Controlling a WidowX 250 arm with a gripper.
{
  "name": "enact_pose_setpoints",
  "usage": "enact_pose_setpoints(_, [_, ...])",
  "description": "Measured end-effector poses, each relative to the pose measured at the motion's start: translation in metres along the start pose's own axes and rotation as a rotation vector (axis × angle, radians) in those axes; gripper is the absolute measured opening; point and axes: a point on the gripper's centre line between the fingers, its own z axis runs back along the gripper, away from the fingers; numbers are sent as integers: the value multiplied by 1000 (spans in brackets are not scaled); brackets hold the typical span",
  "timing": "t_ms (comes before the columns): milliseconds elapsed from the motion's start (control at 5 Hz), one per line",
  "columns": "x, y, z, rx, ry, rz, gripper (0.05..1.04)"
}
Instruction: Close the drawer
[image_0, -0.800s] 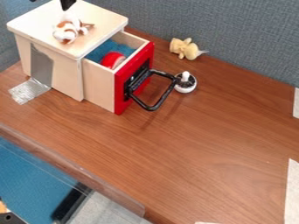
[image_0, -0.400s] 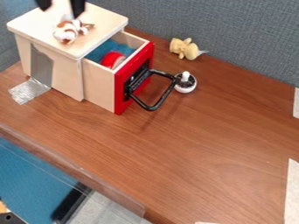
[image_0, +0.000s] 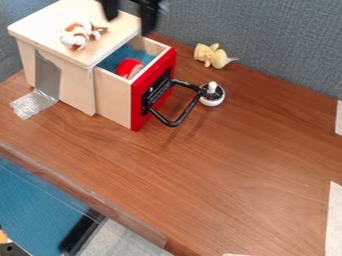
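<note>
The brown work surface (image_0: 220, 165) supports the wooden cabinet (image_0: 77, 90) at its upper-left part. The drawer (image_0: 113, 100), red-fronted, extends partway out of the cabinet. The gripper (image_0: 128, 24) is positioned at the top of the view, fingers spread apart with a gap between them. The black handle (image_0: 189, 108) projects from the drawer front. A yellow toy (image_0: 212, 56) lies behind the white round item (image_0: 212, 101); contact between that item and the handle cannot be confirmed. A brown-and-white toy (image_0: 77, 36) rests on the cabinet top.
</note>
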Motion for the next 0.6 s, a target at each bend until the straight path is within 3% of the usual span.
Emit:
enact_pose_setpoints(200, [6, -23, -27, 8, 56, -35, 999])
enact_pose_setpoints(600, [18, -67, -60, 83, 78, -86, 999])
